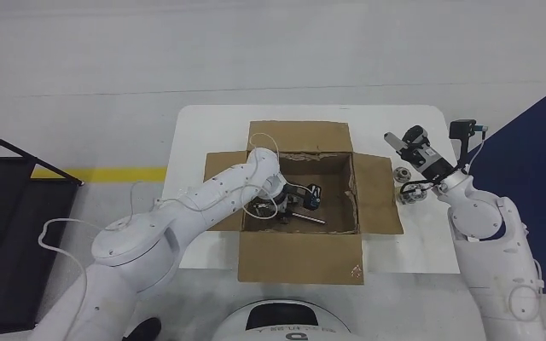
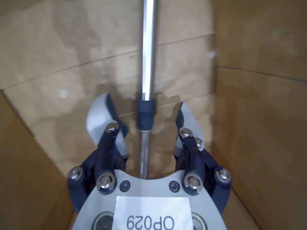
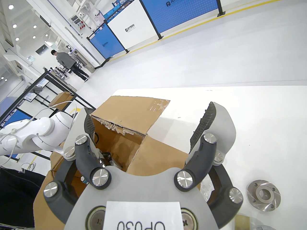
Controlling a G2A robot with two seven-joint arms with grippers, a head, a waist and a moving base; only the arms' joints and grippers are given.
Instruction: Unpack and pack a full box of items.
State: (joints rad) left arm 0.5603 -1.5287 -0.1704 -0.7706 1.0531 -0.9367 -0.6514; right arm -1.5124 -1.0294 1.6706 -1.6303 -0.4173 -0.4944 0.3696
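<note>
An open cardboard box (image 1: 375,192) sits in the middle of the white table (image 1: 205,128). My left gripper (image 1: 290,205) is down inside the box. In the left wrist view it (image 2: 144,110) stands open, its fingers on either side of a silver rod (image 2: 148,37) with a dark collar that lies on the box floor. No other item shows beside the rod (image 1: 307,218) in the box. My right gripper (image 1: 399,145) hovers open and empty above the table to the right of the box (image 3: 134,120), fingers (image 3: 215,120) spread wide.
Two round metal flanges (image 1: 403,176) (image 1: 412,193) lie on the table right of the box; one flange (image 3: 263,195) shows by my right gripper. The box flaps (image 1: 299,135) are folded out on all sides. A dark rack (image 1: 21,196) stands off the table's left.
</note>
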